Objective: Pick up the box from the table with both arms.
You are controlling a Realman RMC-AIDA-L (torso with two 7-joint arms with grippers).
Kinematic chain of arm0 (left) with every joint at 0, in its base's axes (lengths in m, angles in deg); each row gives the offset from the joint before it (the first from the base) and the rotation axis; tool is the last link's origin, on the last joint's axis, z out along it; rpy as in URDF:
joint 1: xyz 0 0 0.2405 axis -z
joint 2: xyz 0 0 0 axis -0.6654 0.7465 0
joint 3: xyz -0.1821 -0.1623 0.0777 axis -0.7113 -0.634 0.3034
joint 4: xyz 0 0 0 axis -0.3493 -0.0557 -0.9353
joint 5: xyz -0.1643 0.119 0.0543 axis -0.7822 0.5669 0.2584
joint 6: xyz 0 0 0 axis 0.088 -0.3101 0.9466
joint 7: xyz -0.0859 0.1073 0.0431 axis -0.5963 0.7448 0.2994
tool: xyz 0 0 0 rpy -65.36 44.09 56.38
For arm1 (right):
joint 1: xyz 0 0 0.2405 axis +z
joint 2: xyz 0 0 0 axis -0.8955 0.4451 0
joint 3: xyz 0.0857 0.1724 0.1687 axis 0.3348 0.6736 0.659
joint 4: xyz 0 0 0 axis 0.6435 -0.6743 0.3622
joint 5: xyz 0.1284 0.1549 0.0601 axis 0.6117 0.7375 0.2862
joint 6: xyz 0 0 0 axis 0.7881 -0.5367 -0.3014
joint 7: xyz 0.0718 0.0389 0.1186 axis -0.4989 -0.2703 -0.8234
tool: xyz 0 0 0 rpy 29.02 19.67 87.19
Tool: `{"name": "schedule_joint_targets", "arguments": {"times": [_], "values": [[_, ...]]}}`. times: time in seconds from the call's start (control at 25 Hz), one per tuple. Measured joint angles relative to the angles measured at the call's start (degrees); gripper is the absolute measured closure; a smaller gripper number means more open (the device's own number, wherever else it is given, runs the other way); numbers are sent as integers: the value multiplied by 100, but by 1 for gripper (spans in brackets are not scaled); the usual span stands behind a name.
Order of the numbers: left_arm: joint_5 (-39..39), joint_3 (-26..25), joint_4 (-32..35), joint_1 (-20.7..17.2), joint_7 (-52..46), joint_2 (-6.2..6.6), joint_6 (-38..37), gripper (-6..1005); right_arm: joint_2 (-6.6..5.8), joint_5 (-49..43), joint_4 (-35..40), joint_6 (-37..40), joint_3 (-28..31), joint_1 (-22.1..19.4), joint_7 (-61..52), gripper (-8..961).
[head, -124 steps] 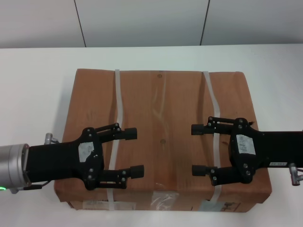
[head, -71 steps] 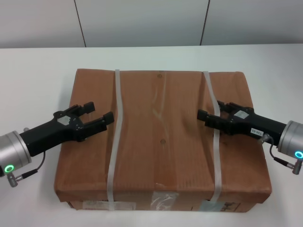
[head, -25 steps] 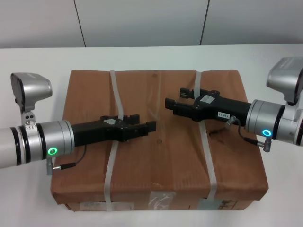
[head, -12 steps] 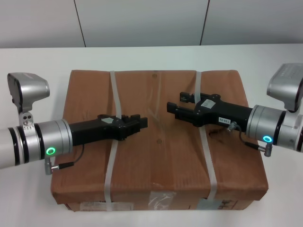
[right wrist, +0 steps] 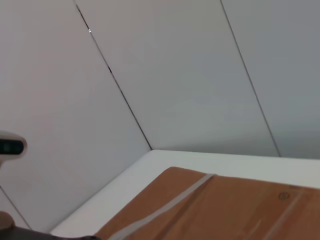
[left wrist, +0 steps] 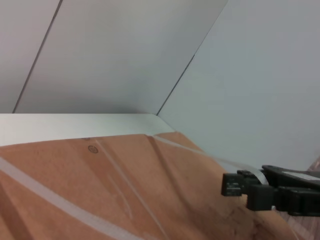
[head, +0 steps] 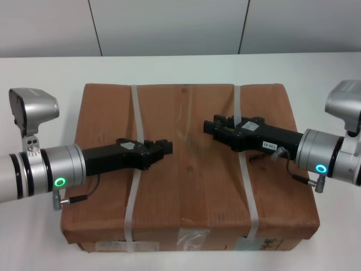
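Note:
The box (head: 189,186) lies flat on the white table (head: 39,73). It is brown cardboard with two whitish straps (head: 134,107) and labels on its near side (head: 192,240). My left gripper (head: 166,148) reaches in from the left, turned on edge, and crosses the left strap over the box top. My right gripper (head: 210,125) reaches in from the right across the right strap (head: 237,101). The two tips point at each other with a gap between them. The left wrist view shows the box top (left wrist: 100,190) and the right gripper (left wrist: 235,184). The right wrist view shows the box (right wrist: 225,205).
A grey panelled wall (head: 169,25) stands behind the table's far edge. Bare tabletop shows left, right and behind the box (right wrist: 150,170). The silver arm segments with green and blue ring lights (head: 59,182) hang over the box's side edges.
Five seconds ago both grippers lay flat over the box's near half. They then swung out and came in from the sides. In the last second both tips drew slightly apart.

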Motion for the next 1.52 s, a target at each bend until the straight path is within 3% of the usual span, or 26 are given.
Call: {"name": "schedule_joint_targets", "arguments": {"times": [0.2,0.48,0.96,1.52], "values": [[3,0,0,-18,4,0,-6,867,-19,-39,38,107,-61,-38,-799,536],[-25,0,0,-81,36,0,-27,867,-44,-50,236,268,-311,-114,-1869,832],[-35,-63,2,-145,103,0,-41,868,-44,1,298,322,-254,-290,-2216,921],[-38,-71,108,-170,140,22,-245,870,-32,102,392,485,-189,-430,-2116,918]]}}
